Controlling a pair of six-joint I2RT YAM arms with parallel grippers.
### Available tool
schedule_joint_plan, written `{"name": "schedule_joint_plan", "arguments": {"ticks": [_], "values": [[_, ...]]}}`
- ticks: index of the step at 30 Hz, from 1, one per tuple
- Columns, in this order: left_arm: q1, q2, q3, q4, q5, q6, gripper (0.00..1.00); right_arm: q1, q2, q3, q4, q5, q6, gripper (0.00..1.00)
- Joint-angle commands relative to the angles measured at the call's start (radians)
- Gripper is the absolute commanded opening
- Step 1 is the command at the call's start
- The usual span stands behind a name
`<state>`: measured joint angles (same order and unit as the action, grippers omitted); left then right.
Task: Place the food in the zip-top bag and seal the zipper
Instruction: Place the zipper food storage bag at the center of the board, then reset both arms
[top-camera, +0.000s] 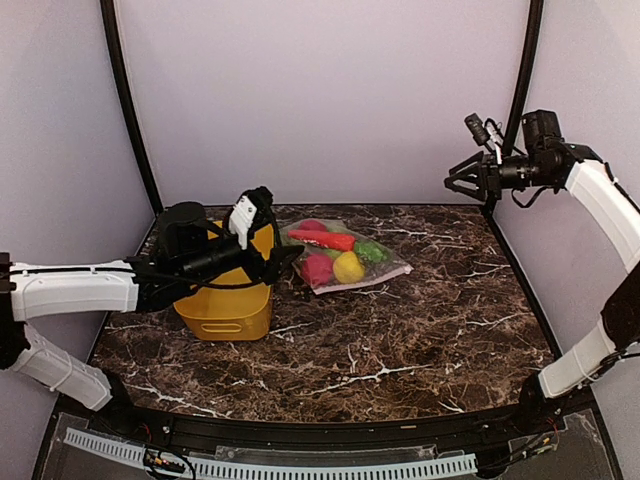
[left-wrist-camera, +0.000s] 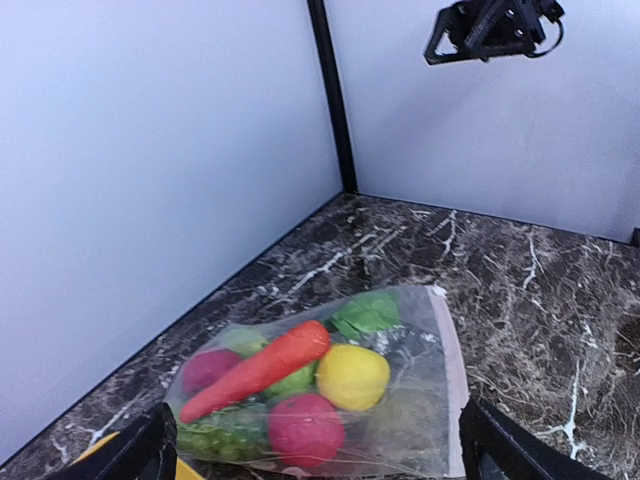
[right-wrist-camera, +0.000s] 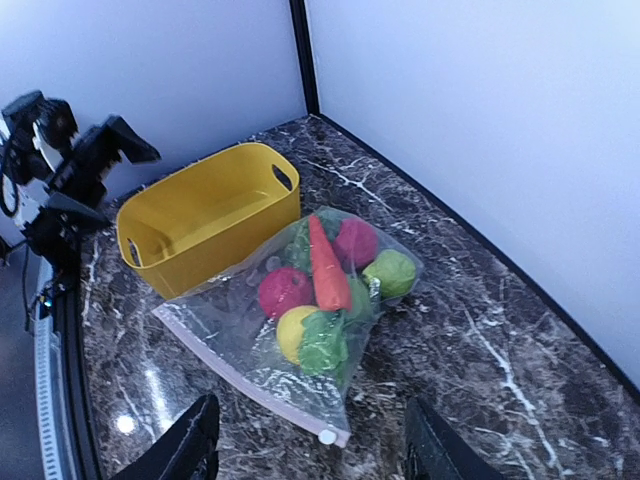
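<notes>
Zipper (right-wrist-camera: 250, 382), a narrow whitish-pink strip, edges the near side of the clear crinkly zip-top bag (top-camera: 388, 270), which lies flat on the dark marble table (top-camera: 400, 340) with glossy toy food (top-camera: 340, 255) inside. At its 9 o'clock the left gripper (left-wrist-camera: 317, 430) hovers, fingers spread wide, beside a yellow plastic basket (top-camera: 225, 310). Farther off, at 2 o'clock, the right gripper (right-wrist-camera: 310, 430) hangs high with its fingers spread too.

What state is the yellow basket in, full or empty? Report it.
Empty: the right wrist view shows the basket bare inside; the food lies in the bag.
</notes>
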<state>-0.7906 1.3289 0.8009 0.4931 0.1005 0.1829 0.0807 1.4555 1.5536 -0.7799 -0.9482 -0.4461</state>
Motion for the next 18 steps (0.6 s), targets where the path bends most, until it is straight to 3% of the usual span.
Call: {"name": "schedule_joint_plan", "arguments": {"ticks": [1, 4, 5, 6, 9, 12, 15, 18], "values": [[-0.003, -0.164, 0.027, -0.260, -0.195, 0.044, 0.99, 0.001, -0.099, -0.039, 0.119, 0.144, 0.130, 0.65], [-0.001, -0.245, 0.085, -0.395, -0.291, 0.045, 0.99, 0.002, -0.157, -0.086, 0.223, 0.290, 0.227, 0.79], [0.000, -0.253, 0.103, -0.425, -0.353, 0.052, 0.99, 0.002, -0.177, -0.103, 0.264, 0.338, 0.272, 0.92], [0.003, -0.260, 0.148, -0.487, -0.389, 0.054, 0.99, 0.002, -0.195, -0.121, 0.304, 0.385, 0.319, 0.95], [0.036, -0.240, 0.281, -0.647, -0.531, 0.005, 0.99, 0.001, -0.214, -0.119, 0.340, 0.502, 0.435, 0.96], [0.117, -0.193, 0.449, -0.850, -0.572, -0.075, 0.99, 0.001, -0.222, -0.127, 0.355, 0.596, 0.469, 0.96], [0.140, -0.186, 0.452, -0.858, -0.629, -0.095, 0.99, -0.002, -0.235, -0.165, 0.383, 0.619, 0.455, 0.95], [0.162, -0.211, 0.338, -0.746, -0.606, -0.089, 0.99, -0.004, -0.238, -0.199, 0.393, 0.583, 0.452, 0.94]]}}
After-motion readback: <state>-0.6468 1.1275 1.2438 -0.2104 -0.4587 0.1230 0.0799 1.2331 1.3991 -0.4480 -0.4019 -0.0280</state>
